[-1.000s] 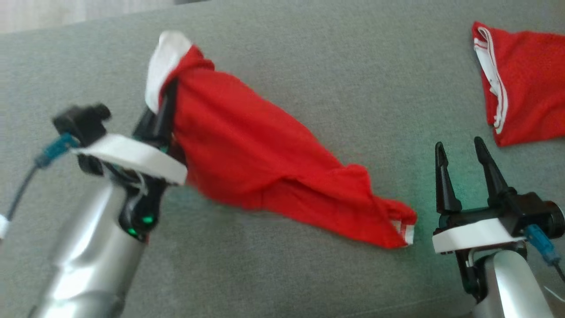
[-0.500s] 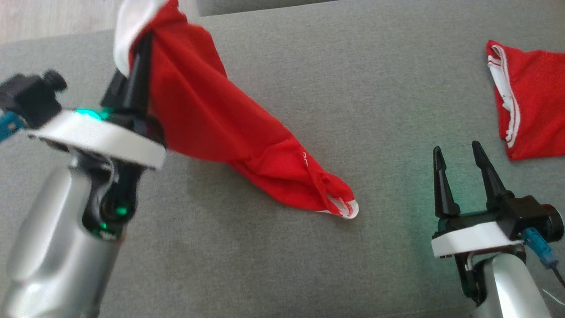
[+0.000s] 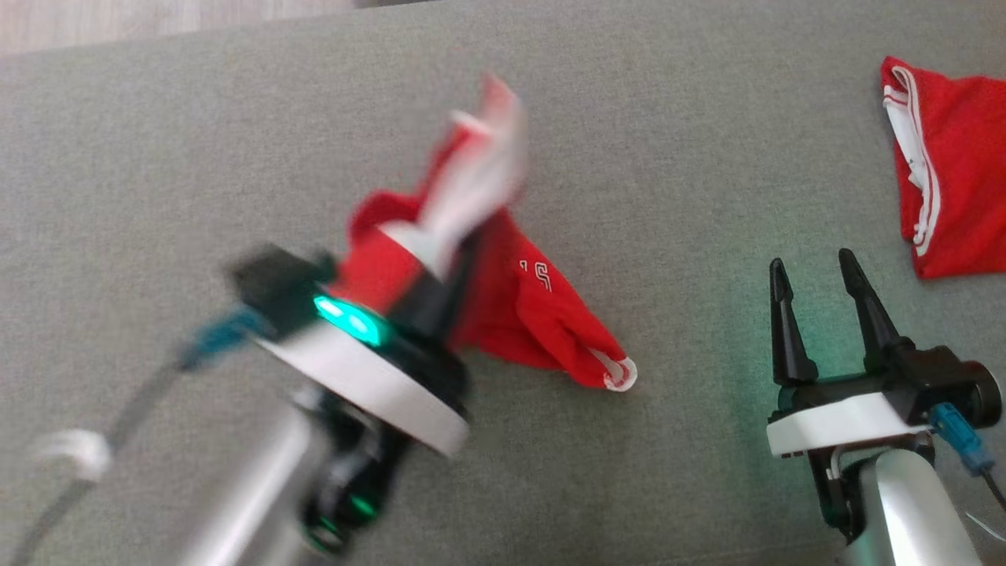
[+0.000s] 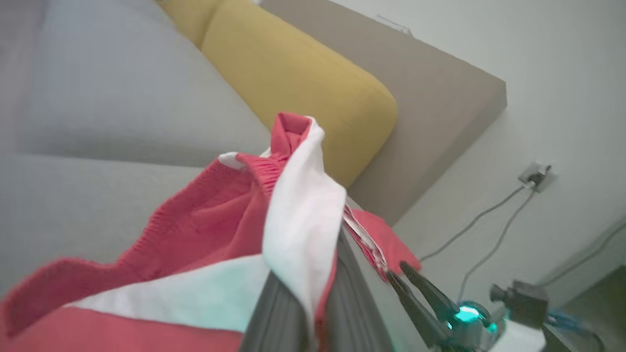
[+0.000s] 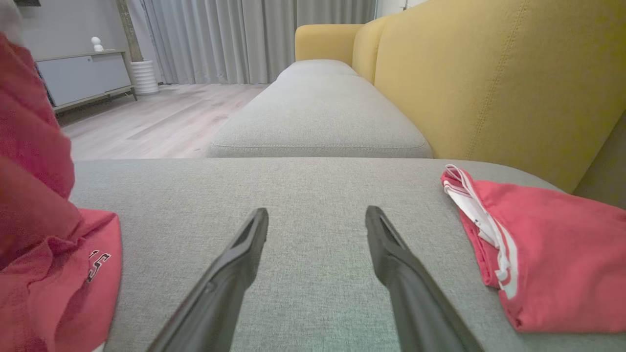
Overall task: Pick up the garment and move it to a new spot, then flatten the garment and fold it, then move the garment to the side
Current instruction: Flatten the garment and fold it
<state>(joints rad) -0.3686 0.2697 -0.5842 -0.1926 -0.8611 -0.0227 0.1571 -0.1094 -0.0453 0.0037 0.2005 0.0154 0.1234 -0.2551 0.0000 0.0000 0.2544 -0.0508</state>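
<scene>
Garment (image 3: 542, 322) is being clamped by left pincer (image 3: 462, 255); right pincer (image 3: 813, 263) is being held apart. W/ fast swing, grip is maybe being lost.

In the head view, soft even light is spread over the grey cushion (image 3: 668, 157). The left gripper (image 3: 464, 251) and garment (image 3: 542, 322) are smeared by motion blur toward seven o'clock; a green glow is thrown at four o'clock.
</scene>
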